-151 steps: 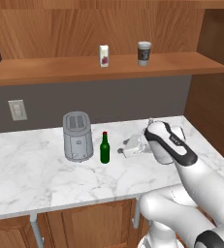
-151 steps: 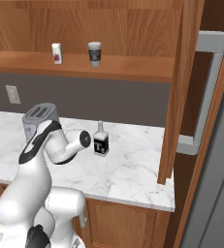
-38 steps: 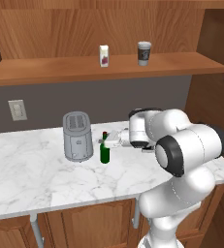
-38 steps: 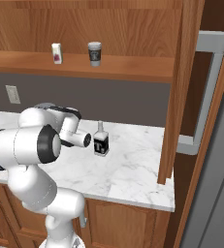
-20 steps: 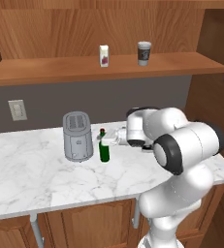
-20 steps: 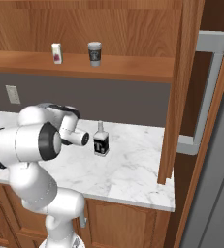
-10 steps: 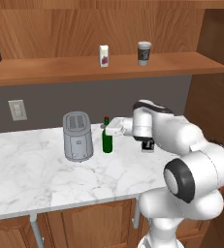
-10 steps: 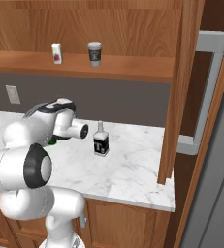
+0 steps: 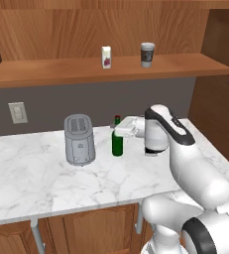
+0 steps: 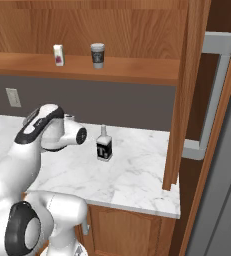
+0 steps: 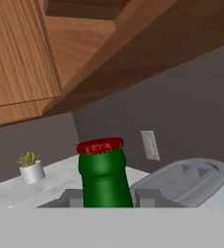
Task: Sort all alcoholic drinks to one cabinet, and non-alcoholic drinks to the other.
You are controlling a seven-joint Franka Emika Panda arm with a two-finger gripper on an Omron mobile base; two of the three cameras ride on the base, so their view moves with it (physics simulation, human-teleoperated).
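Lifted off the marble desk (image 9: 31,178) beside the grey toaster (image 9: 79,139), the green bottle (image 9: 117,139) is clamped at its neck by the end effector (image 9: 120,131), apparently being carried toward a cabinet.

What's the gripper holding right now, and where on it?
The green bottle, gripped at its neck just below the red cap by the gripper.
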